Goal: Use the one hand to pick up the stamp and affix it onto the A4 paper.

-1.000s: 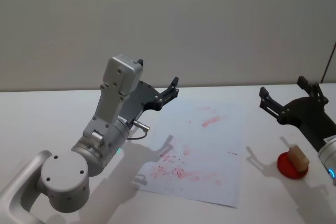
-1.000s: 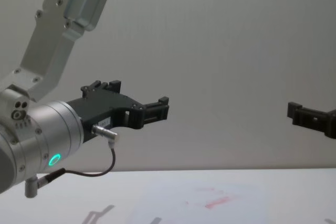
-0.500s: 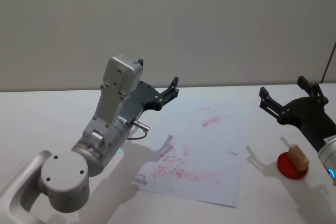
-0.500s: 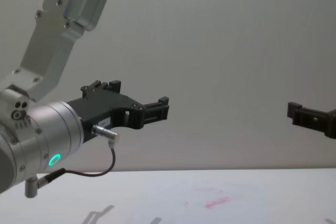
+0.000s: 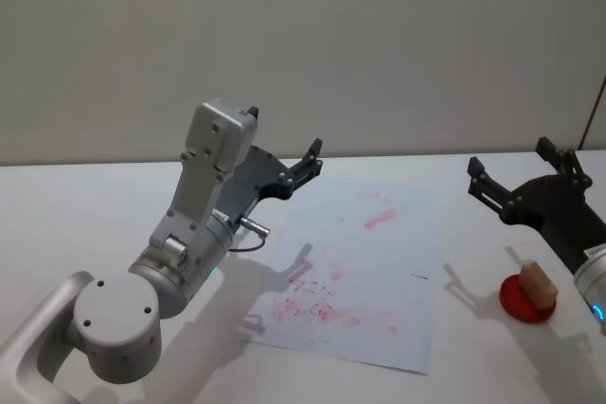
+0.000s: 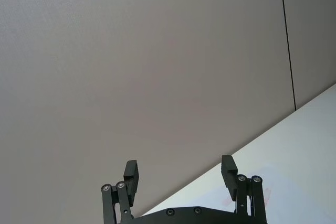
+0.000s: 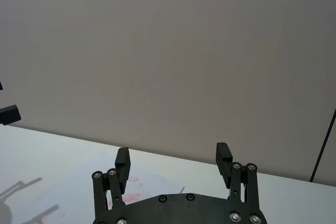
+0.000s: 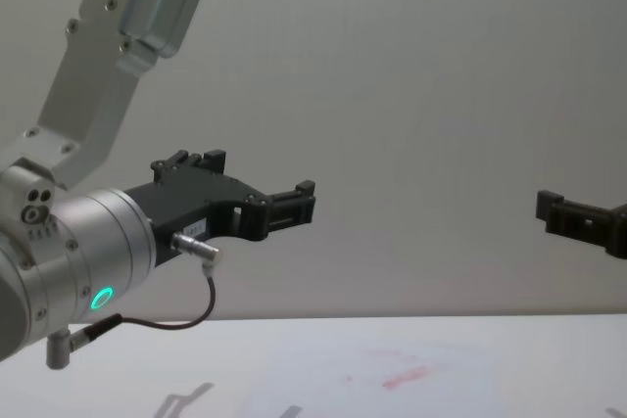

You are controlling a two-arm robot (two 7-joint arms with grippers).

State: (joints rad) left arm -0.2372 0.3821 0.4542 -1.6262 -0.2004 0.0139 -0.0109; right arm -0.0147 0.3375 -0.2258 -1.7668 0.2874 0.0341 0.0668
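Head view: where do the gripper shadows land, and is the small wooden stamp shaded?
Head view: the black two-fingered left gripper shadows the left edge of the flat white A4 paper; the black right gripper's shadow falls on white table beside the round red pad; the light-brown wooden stamp sits lit. Chest view: faint shadows on the table.

The left arm's silver-grey cylindrical wrist (image 8: 88, 261) has a glowing green ring light (image 8: 101, 298) on its side, and a thin dark cable (image 8: 181, 324) loops beneath it between two metal plugs. Above the wrist is an angular pale-silver link (image 8: 113, 56) dotted with small screws. Ahead of it is the matt black left gripper (image 8: 304, 203). The right gripper (image 7: 173, 157) is black too, with bright screw heads at its finger pivots.
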